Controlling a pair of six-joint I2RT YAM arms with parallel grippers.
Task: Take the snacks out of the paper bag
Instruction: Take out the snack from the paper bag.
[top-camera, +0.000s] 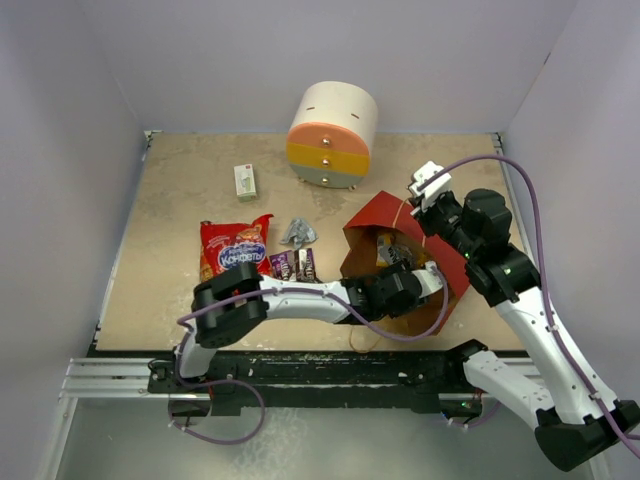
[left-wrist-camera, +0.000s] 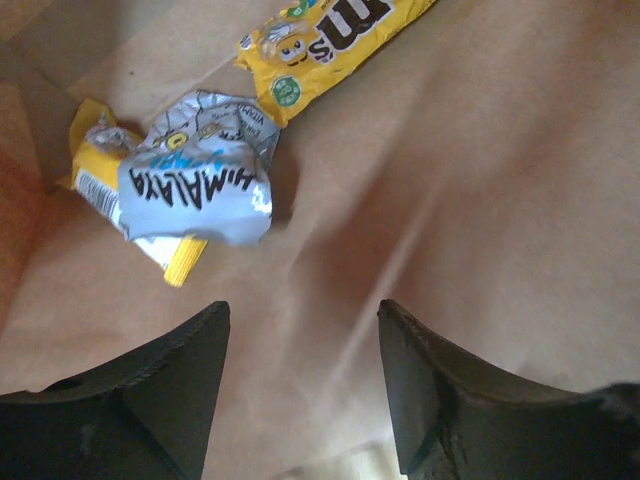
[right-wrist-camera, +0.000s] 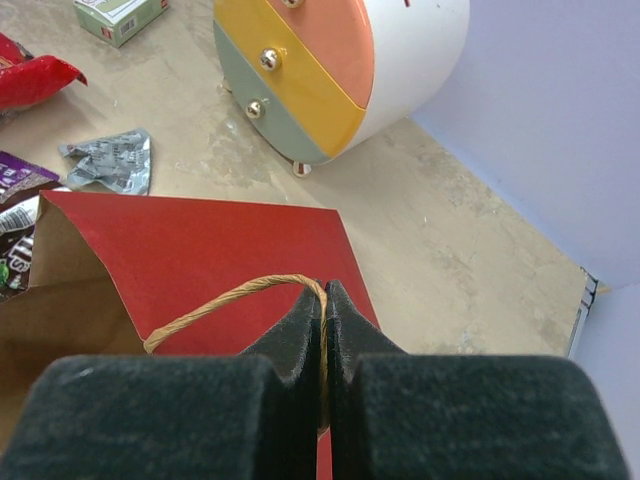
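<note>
- Beige tabletop (top-camera: 160, 200), pale walls.
- Left gripper (left-wrist-camera: 300, 335): jaws parted, empty, deep inside red paper gift bag (top-camera: 380, 215).
- Crumpled silver-blue wrapper (left-wrist-camera: 195, 190): on kraft lining, ahead-left; straddle, pinch bulk, not lining.
- Right gripper (right-wrist-camera: 325, 300): clenched on twisted paper handle (right-wrist-camera: 220, 300); steady bag mouth.

A table (top-camera: 160, 200) with a mottled, sandy-beige top fills the scene. It is boxed in by 3 plain walls (top-camera: 300, 50) of pale lilac-grey, 1 along the far edge and 1 along each side. Near the middle of the far edge stands a round drawer unit (top-camera: 333, 135). It is white on top and has 3 curved drawer fronts stacked peach, yellow and grey-green, with small metal knobs and short feet. To its left, apart from it, a small white-green box (top-camera: 245, 181) sits on the table. A silver metal rail (top-camera: 100, 375) runs along the near edge. The light is soft and even, and the shadows are faint.
</note>
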